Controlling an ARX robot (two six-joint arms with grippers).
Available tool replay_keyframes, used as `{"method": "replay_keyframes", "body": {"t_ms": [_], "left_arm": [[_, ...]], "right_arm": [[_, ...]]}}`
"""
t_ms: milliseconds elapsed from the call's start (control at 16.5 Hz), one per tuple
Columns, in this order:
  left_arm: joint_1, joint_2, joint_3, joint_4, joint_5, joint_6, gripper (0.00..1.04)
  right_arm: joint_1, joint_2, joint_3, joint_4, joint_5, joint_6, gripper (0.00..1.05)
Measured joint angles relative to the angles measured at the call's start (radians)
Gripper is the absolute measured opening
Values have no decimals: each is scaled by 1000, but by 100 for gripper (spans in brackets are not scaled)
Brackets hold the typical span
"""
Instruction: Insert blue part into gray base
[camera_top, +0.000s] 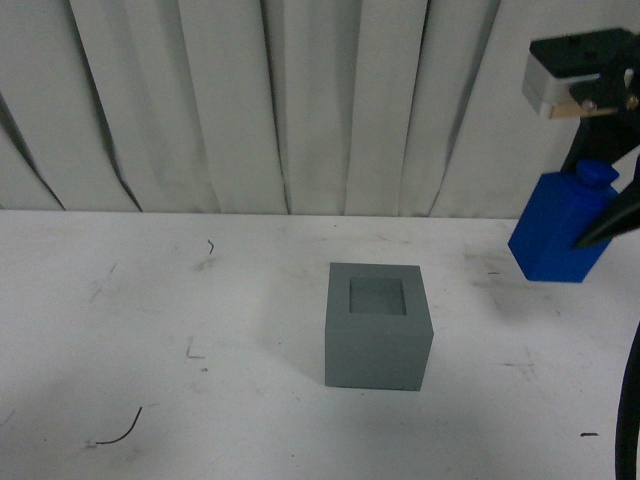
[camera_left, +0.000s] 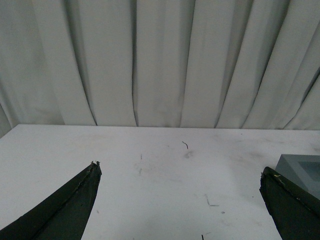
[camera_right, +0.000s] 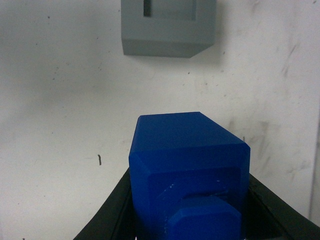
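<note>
The left gripper (camera_left: 180, 170) hangs well above the white bench (camera_top: 200, 300) with its fingers spread wide and nothing between them. The gray base (camera_left: 300, 167) shows just past its right-hand finger, apart from it. A pleated pale curtain (camera_top: 300, 100) closes off the back of the scene.

At centre, the gray base (camera_top: 378, 325) sits flat on the bench, the square recess in its top face open and unobstructed. It lies well to the left of the right gripper (camera_top: 580, 225) and lower than it.

At far right, the right gripper is clamped on the blue part (camera_top: 560, 230) and holds it clear of the bench. The part is tilted, not plumb, and its small knob points up toward the wrist. The right wrist camera shows the blue part (camera_right: 190, 165) filling the gap between the dark fingers of the gripper (camera_right: 192, 220), with the gray base (camera_right: 167, 30) ahead of it and off to one side.

The tilt looks like the main risk. If the part goes down at this angle, a lower edge could catch the recess rim and jam. The base appears to stand loose, so it could also be shoved across the bench. A sideways knock at the rim might also twist the part in the grip.
</note>
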Motion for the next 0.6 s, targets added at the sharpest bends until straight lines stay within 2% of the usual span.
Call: {"method": "replay_keyframes", "body": {"t_ms": [302,605], "left_arm": [[0,0,0,0,0,0,98],[0,0,0,0,0,0,98]], "right_arm": [[72,-11,136,-92,-11,6,47],[122,8,141,-72,-18,63,47]]}}
